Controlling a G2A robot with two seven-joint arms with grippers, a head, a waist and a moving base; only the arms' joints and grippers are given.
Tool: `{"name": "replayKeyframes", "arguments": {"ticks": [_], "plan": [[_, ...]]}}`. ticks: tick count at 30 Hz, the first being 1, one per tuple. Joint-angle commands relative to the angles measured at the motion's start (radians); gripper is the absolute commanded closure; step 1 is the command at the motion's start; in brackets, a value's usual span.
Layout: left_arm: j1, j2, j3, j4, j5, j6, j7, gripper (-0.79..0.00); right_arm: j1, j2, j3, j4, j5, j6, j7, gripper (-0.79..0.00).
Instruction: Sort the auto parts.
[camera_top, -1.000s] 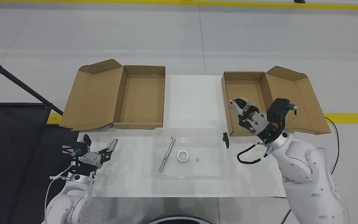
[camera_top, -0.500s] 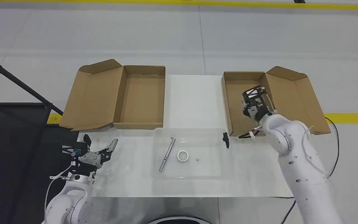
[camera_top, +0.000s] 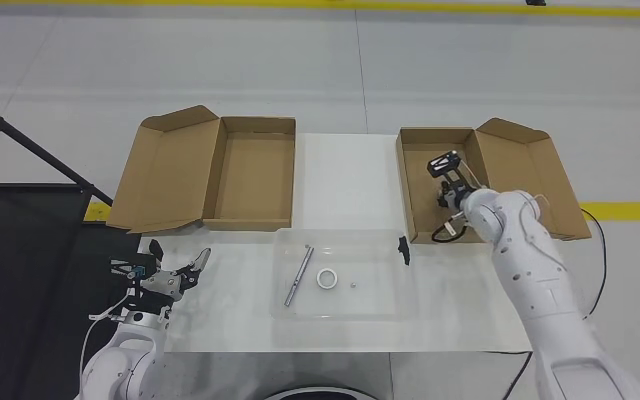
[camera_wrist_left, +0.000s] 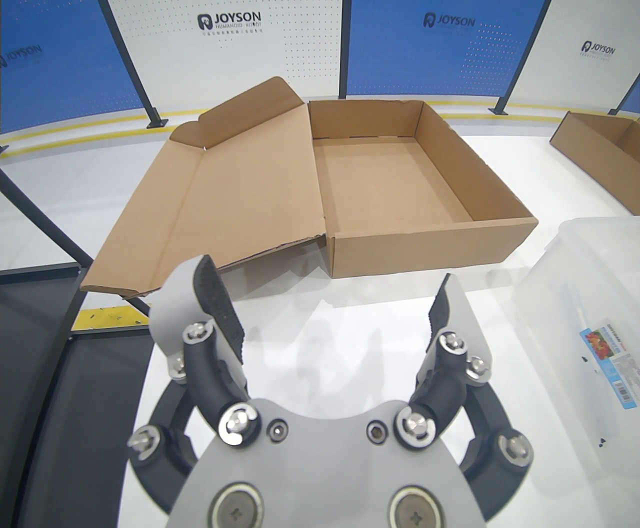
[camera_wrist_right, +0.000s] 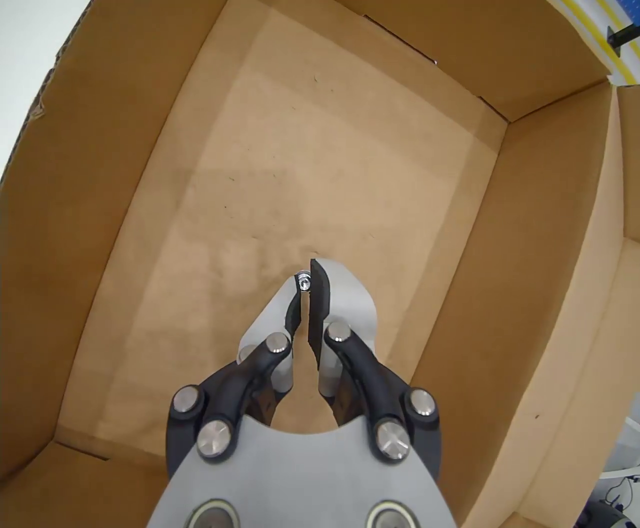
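One silver part (camera_wrist_right: 303, 281) sat pinched at the tips of the right gripper (camera_wrist_right: 306, 287), inside the right box (camera_wrist_right: 540, 250), likely for a gentle drop there, while the left gripper (camera_wrist_left: 325, 282) hung spread, left of the tray (camera_top: 385, 305) holding rod (camera_top: 299, 275) and ring (camera_top: 326, 278).

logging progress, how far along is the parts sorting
Done: nothing, left box and right box look bare. In hand: right gripper pinches a small silver part over the right box. To do: rod, white ring, tiny piece in the clear tray, black part beside it.
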Motion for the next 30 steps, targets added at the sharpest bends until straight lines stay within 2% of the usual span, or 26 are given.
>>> {"name": "replayKeyframes", "arguments": {"ticks": [1,5,9,14,16,18,23,27,30], "plan": [[0.000,0.000,0.000,0.000,0.000,0.000,0.000,-0.785,0.004,-0.001,-0.001,0.005,0.001,-0.003,0.003,-0.240],[0.000,0.000,0.000,0.000,0.000,0.000,0.000,-0.785,0.005,-0.001,0.000,0.001,0.002,-0.003,0.011,-0.311],[0.000,0.000,0.000,0.000,0.000,0.000,0.000,-0.785,0.002,0.004,0.014,-0.023,-0.003,-0.002,0.026,-0.326],[0.000,0.000,0.000,0.000,0.000,0.000,0.000,-0.785,-0.035,0.021,0.070,-0.127,-0.004,0.003,0.042,-0.391],[0.000,0.000,0.000,0.000,0.000,0.000,0.000,-0.785,-0.074,0.031,0.110,-0.215,0.032,-0.025,0.037,-0.480],[0.000,0.000,0.000,0.000,0.000,0.000,0.000,-0.785,-0.127,0.043,0.156,-0.320,0.072,-0.066,0.038,-0.634],[0.000,0.000,0.000,0.000,0.000,0.000,0.000,-0.785,-0.286,0.065,0.234,-0.613,0.172,-0.166,0.071,-0.748],[0.000,0.000,0.000,0.000,0.000,0.000,0.000,-0.785,-0.399,0.074,0.244,-0.810,0.315,-0.270,0.090,-0.763],[0.000,0.000,0.000,0.000,0.000,0.000,0.000,-0.785,-0.457,0.082,0.230,-0.891,0.446,-0.393,0.130,-0.693]]}}
